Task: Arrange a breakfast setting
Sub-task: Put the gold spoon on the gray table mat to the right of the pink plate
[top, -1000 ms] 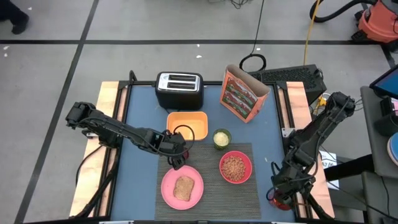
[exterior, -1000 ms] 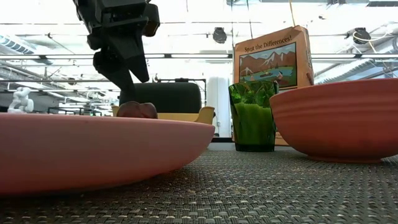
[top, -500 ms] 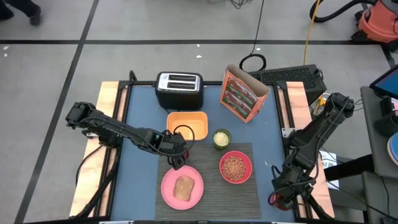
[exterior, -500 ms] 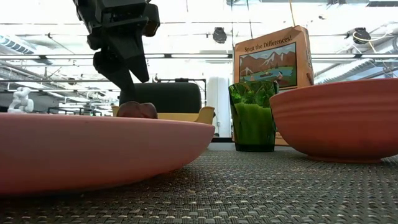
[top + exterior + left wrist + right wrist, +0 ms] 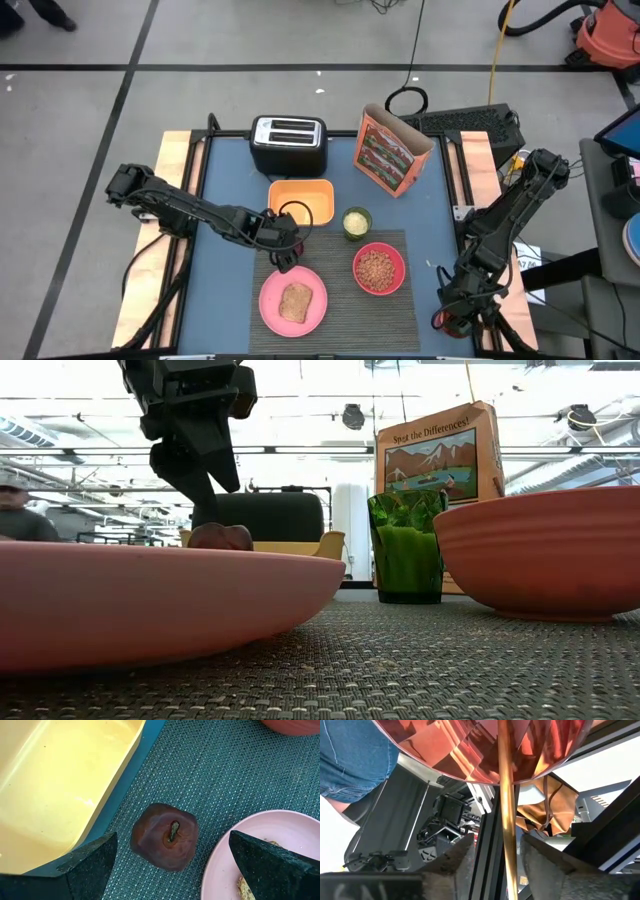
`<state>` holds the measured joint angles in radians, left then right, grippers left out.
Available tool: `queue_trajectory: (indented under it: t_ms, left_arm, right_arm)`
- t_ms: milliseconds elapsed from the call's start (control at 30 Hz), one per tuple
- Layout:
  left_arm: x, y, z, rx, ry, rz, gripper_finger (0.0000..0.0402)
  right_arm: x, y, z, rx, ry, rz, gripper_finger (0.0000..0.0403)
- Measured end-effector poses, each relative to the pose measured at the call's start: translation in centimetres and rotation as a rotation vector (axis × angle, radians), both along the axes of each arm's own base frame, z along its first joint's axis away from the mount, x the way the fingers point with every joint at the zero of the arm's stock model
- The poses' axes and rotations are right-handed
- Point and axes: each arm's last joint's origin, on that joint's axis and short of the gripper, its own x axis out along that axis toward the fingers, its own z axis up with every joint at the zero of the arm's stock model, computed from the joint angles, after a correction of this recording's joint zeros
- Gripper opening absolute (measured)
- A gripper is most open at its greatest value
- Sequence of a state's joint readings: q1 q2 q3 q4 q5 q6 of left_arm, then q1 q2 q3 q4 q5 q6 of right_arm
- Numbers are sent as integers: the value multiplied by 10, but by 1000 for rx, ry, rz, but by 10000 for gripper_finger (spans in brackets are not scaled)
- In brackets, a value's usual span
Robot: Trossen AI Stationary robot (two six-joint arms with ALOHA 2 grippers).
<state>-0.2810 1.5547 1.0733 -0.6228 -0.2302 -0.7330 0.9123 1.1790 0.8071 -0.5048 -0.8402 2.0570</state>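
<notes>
A dark-red fruit (image 5: 165,836) sits stem up on the dark grey placemat (image 5: 340,255), between a yellow tray (image 5: 302,203) and the pink plate (image 5: 270,290). The plate carries the toast slice (image 5: 295,302). My left gripper (image 5: 170,845) hangs open above the fruit, one finger on each side and clear of it. The pink bowl (image 5: 358,262) holds cereal. The cereal box (image 5: 390,152) stands at the back. Off the table's right near corner, my right gripper (image 5: 498,845) has its fingers close on either side of the gold spoon's handle (image 5: 507,810). My right gripper has the gold spoon's handle (image 5: 508,851) between its two fingers, which lie across it. A narrow gap shows on one side. The other finger (image 5: 535,855) stands right at the handle, and I cannot tell whether it touches.
A black toaster (image 5: 288,145) stands at the back left and a green glass (image 5: 355,222) at the placemat's far edge. The spoon's shiny copper-coloured bowl (image 5: 480,750) sits at the end of its handle. A person (image 5: 15,520) shows past the table in the low view.
Both arms have stayed where they were. A person has come into the low view at its left edge, beyond the table.
</notes>
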Motion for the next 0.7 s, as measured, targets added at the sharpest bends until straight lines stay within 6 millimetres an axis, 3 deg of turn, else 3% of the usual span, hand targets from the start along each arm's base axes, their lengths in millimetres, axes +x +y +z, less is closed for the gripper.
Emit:
queue_trajectory:
  t_ms: [700]
  left_arm:
    - [0,0,0,0,0,0,388]
  right_arm:
    - [0,0,0,0,-1,0,48]
